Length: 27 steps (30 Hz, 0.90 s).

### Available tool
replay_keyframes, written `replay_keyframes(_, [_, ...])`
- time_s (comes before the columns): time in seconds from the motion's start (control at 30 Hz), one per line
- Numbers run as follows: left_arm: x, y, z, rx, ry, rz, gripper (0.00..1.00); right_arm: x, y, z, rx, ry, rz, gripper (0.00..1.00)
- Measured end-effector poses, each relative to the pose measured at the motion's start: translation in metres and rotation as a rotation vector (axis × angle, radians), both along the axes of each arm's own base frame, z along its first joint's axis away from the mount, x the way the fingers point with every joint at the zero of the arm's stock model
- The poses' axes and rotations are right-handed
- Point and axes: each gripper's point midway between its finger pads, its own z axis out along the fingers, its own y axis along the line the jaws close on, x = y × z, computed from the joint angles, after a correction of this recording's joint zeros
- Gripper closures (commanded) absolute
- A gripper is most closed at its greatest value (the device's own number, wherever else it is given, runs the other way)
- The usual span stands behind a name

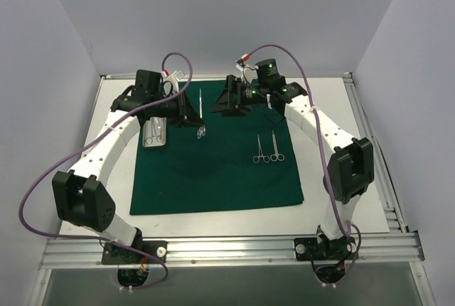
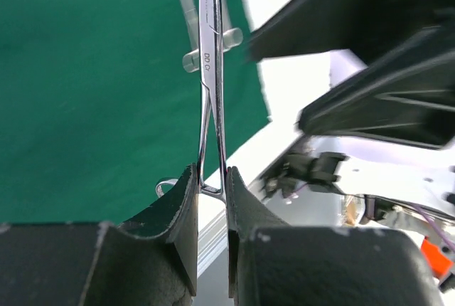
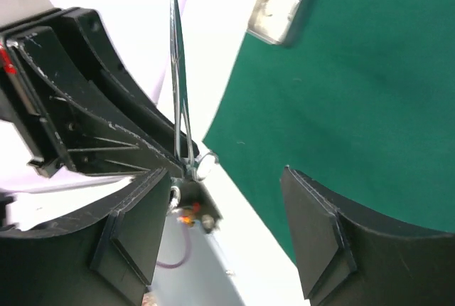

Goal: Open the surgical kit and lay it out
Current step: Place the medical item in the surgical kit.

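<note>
The white desk (image 1: 334, 206) carries the green cloth (image 1: 220, 171), which is already opened flat between the two arms. The left gripper (image 2: 211, 179) has its jaws clenched on a long forceps (image 2: 211, 71) near the ring end, over the far part of the cloth. The right gripper (image 3: 224, 178) hovers near it, jaws released and holding nothing. A small tray (image 1: 155, 134) sits at the cloth's left edge, and two forceps (image 1: 267, 148) lie side by side right of centre.

The step in hand looks like laying out the tools. The next move is likely to hand the held forceps to the right gripper, and then release it from the left.
</note>
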Motion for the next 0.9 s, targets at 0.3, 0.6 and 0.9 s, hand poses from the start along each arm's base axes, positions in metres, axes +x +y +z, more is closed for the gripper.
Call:
replay_keyframes(0.3, [-0.01,-0.028,0.037,-0.202,-0.085,-0.055,0.98,-0.013,0.009,0.034,0.163,-0.05,0.037,0.38])
replay_keyframes(0.6, [-0.02,-0.044,0.046,-0.291,-0.089,-0.099,0.98,-0.023,0.02,0.047,0.215,-0.062,0.074,0.47])
replay_keyframes(0.9, [-0.027,-0.048,0.064,-0.362,-0.128,-0.122,0.84,-0.031,0.029,0.056,0.256,-0.059,0.106,0.99])
